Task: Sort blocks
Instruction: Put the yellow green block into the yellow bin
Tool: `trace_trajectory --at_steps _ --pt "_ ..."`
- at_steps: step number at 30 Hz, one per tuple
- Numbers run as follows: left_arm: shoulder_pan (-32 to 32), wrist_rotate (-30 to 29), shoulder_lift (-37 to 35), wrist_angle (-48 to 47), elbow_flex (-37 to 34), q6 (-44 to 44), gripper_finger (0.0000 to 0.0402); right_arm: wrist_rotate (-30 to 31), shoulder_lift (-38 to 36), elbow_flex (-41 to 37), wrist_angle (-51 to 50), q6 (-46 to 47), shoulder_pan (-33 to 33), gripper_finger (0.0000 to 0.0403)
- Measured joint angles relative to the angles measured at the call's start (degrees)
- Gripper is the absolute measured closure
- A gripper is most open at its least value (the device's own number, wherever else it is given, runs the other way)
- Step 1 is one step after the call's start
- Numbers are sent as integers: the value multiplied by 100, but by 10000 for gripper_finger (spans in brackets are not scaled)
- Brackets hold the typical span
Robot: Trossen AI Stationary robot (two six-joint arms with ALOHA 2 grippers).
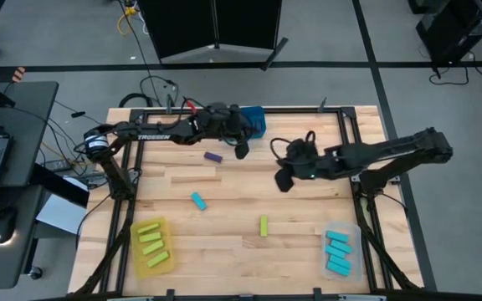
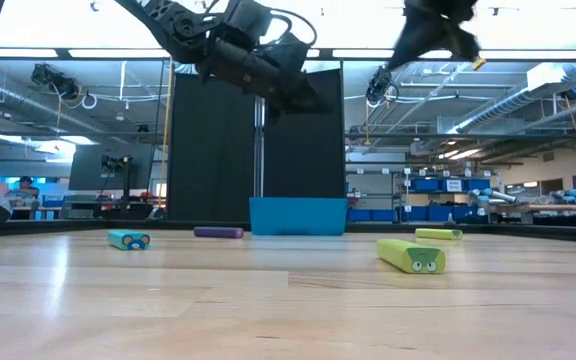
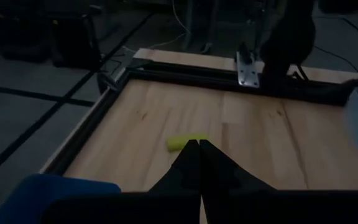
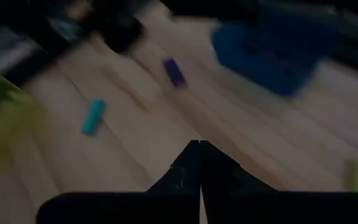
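— Where are the arms right now?

— Both up off the table. The left gripper (image 1: pixel 241 150) hangs near the far edge, just beside the blue bin (image 1: pixel 253 119), with its fingers pressed together and nothing between them. The right gripper (image 1: pixel 284 179) is out over the middle of the table (image 1: pixel 224 242), also pinched closed and empty.

— And the blocks?

— Four lie loose on the wood. A purple block (image 1: pixel 213 156) sits near the left gripper, a cyan block (image 1: pixel 198 201) lies nearer the middle, a yellow-green block (image 1: pixel 264 226) is toward the front, well apart from the others, and another lies farther back.

— The rest?

— Already in bins. The yellow bin (image 1: pixel 151 261) at the front left corner holds four yellow-green blocks (image 1: pixel 151 237), and the clear bin (image 1: pixel 354 251) at the front right holds several cyan blocks (image 1: pixel 337 251). I can't see into the blue bin from here.
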Motion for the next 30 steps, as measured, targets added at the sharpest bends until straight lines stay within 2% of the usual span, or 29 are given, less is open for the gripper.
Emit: trace_trajectory --at_steps 5,14,19,25,30 --pt "-20 59 -157 104 -325 -12 401 -405 -179 -9 -1126 497 -249 391" --pt "-35 -103 -858 258 -1115 -292 401 -1694 -93 -824 -940 442 -1396 372" --pt "-131 -207 -1238 304 -1545 -507 401 -2272 -87 -1123 -926 43 -2260 334" --pt "-247 -381 -1585 302 -1876 -734 401 -2260 -86 -1434 -706 -529 -3147 269" --pt "-343 -388 -1794 280 -2082 -1036 402 -2272 -2 -1783 -233 -901 -3633 217"
